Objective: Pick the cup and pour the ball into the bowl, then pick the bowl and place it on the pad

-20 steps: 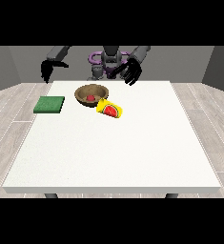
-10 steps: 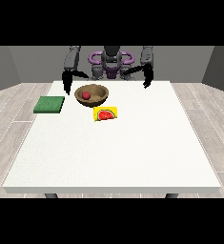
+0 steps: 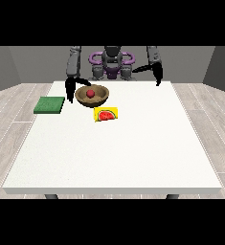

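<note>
One half of the task is judged done: the red ball point(image 3: 90, 93) lies in the brown bowl point(image 3: 92, 95), still off the green pad point(image 3: 50, 105), while the robot hand point(image 3: 70, 91) beside it is seen holding nothing, finger posture indiscernible.

No words, numbers, labels or brand marks can be read anywhere here. The only thing close to a sign is the yellow cup point(image 3: 106, 114) lying just in front of the bowl point(image 3: 92, 95), and it carries a watermelon-slice picture, no lettering that can be made out. The bowl itself shows a plain brown wall, and the green pad point(image 3: 50, 105) to the left of the bowl is a plain green face with nothing printed on it. The white table point(image 3: 114, 153) under the bowl bears no marking either
</note>
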`<control>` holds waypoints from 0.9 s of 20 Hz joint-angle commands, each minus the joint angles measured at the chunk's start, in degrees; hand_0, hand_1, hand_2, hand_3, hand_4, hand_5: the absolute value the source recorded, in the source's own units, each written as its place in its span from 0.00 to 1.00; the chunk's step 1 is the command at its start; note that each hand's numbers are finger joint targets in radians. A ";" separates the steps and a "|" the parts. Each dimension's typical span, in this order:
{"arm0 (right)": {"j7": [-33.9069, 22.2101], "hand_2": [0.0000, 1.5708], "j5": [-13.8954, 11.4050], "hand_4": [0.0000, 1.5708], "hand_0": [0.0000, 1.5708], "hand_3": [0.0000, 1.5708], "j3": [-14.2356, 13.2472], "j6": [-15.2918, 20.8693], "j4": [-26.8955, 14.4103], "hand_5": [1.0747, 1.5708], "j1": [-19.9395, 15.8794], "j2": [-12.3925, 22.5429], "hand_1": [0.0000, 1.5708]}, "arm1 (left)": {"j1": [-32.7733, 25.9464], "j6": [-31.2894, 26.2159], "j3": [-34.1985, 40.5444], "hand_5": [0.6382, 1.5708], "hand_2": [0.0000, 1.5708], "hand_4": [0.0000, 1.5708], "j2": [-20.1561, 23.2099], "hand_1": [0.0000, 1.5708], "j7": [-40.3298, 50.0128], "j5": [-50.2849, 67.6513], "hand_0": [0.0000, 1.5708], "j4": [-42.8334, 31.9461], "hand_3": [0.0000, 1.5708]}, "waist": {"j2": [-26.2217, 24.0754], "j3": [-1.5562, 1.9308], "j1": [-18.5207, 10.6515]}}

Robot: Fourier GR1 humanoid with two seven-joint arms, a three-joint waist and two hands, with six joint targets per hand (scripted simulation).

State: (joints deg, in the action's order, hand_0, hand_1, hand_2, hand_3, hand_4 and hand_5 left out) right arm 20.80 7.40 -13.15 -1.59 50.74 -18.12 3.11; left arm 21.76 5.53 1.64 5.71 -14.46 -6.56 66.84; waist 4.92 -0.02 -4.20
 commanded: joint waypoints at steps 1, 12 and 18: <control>2.54 0.00 0.45 0.12 0.00 0.00 -0.12 -0.27 -6.64 0.98 -3.11 1.53 0.00 | -1.93 -1.42 0.90 0.99 0.00 0.00 0.62 0.00 0.16 0.68 0.00 1.54 0.00 | -0.25 0.03 0.42; 2.85 0.00 3.90 0.30 0.00 0.00 -4.07 3.23 -16.64 0.95 -6.19 0.02 0.00 | 3.46 -3.44 2.20 0.99 0.00 0.00 2.42 0.00 1.76 2.11 0.00 5.49 0.00 | 6.36 0.09 -1.73; 1.98 1.00 -11.29 0.59 1.00 1.00 3.23 21.93 -17.84 0.93 0.91 3.94 1.00 | 0.84 -5.01 -0.90 0.98 0.00 0.36 0.91 0.00 0.95 1.40 0.00 6.77 0.00 | 5.43 -0.21 -6.70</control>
State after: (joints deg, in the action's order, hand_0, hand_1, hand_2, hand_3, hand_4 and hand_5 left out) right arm 28.82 2.99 -13.13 11.44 38.95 -20.77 5.96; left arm 22.35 1.47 2.12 7.17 -14.07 -5.03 72.71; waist 7.67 -2.05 -8.43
